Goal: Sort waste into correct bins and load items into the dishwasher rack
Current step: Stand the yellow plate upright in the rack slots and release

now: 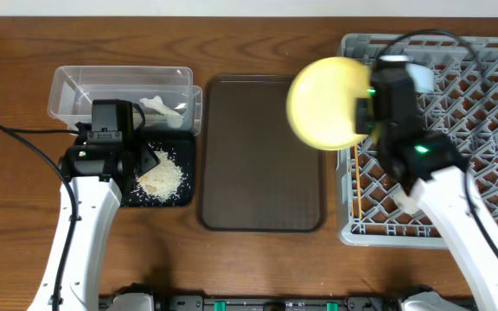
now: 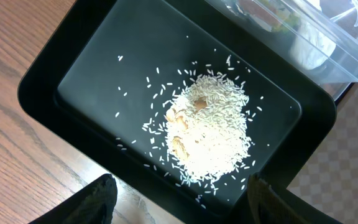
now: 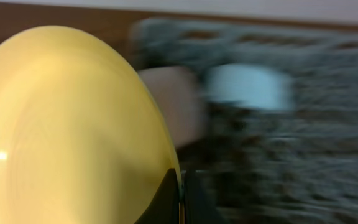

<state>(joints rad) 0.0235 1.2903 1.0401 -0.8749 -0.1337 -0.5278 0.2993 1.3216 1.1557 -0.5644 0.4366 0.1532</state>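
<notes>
My right gripper (image 1: 363, 111) is shut on the rim of the round yellow plate (image 1: 325, 102), held nearly flat above the left side of the grey dishwasher rack (image 1: 491, 78). In the right wrist view the plate (image 3: 67, 130) fills the left half, with my fingers (image 3: 180, 199) pinching its rim. A light-blue bowl (image 3: 247, 86) and a pale cup (image 3: 173, 102) show blurred in the rack. My left gripper (image 2: 179, 202) is open above the near edge of the black tray (image 2: 55, 81), which holds the rice pile (image 2: 210, 134). The clear tub (image 1: 76, 86) holds white tissue (image 1: 162, 108).
A dark brown serving tray (image 1: 262, 155) lies between the bins and the rack. Thin wooden chopsticks (image 1: 355, 186) lie along the rack's left inner edge. The left arm's cable (image 1: 24, 142) runs across the wooden table on the left.
</notes>
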